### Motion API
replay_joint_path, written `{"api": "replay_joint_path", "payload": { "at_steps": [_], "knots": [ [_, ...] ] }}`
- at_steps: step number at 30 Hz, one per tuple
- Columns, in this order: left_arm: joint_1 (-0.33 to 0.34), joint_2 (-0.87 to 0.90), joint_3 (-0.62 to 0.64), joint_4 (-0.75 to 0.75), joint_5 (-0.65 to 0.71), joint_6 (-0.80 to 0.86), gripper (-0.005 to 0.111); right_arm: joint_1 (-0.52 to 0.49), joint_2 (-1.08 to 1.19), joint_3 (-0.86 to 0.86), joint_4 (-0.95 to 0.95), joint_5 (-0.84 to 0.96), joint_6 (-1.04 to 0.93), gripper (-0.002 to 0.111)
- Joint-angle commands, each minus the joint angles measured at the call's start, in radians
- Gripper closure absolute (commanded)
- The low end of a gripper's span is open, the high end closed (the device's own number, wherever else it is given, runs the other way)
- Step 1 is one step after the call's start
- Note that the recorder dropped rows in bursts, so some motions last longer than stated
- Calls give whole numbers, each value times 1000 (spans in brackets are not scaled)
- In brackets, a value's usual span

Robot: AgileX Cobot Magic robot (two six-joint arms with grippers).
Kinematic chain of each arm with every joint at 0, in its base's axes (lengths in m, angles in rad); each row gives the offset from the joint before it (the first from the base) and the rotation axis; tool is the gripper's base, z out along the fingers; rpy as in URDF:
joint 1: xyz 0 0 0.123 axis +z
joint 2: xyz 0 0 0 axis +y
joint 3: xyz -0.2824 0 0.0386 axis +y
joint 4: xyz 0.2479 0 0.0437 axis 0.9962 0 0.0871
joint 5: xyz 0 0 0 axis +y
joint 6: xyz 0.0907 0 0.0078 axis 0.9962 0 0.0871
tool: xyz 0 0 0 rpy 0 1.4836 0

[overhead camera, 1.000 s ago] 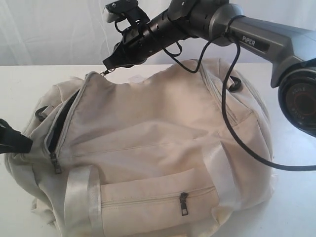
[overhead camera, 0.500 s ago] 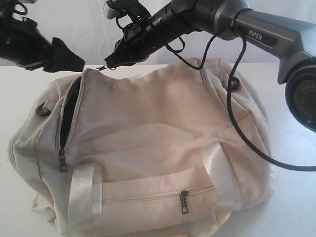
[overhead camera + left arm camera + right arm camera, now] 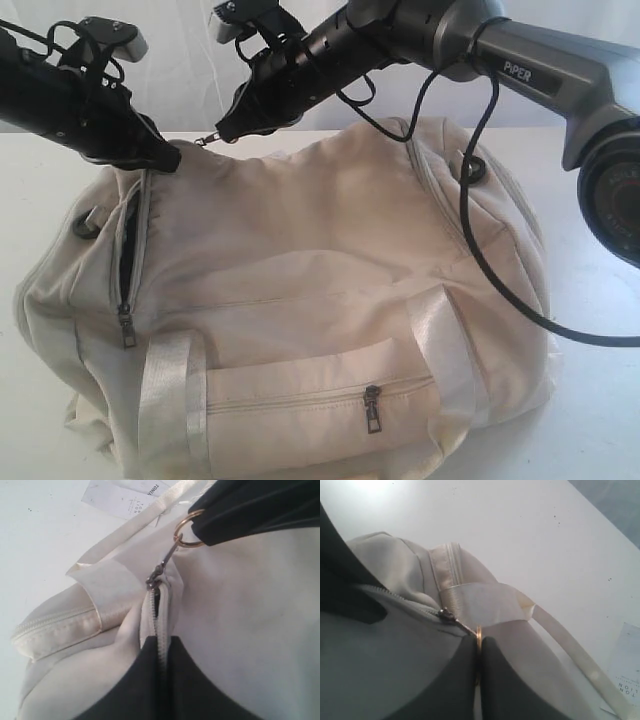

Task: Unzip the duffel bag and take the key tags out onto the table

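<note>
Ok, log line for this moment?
step: unzip | right hand: shut on zipper pull ring | left hand: pinching duffel bag fabric | key tags: not seen

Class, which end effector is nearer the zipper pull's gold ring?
Right. The right end effector clamps the ring; the left end effector pinches the duffel bag at its zipper edge nearby.

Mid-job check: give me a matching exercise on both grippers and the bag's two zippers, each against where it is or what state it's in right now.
Things
1. right gripper
2. left gripper
3. front pocket zipper pull
4. main zipper

States or places
A. hanging between the two webbing straps
B. shut on the duffel bag at its zipper edge
C. partly open, dark gap showing
D. shut on the brass ring of a zipper pull

Pairs: 1-D, 2-B, 3-A, 4-C
</note>
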Motion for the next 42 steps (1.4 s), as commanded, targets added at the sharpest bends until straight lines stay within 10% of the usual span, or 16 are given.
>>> {"api": "replay_joint_path", "payload": {
  "at_steps": [1, 42],
  "knots": [
    [-2, -40, -9, 69, 59, -35, 107, -25, -12, -6, -44, -17, -9, 108],
    [-2, -100, -12, 201, 86, -128, 107, -359, -144, -6, -204, 198, 127, 108]
  ]
}}
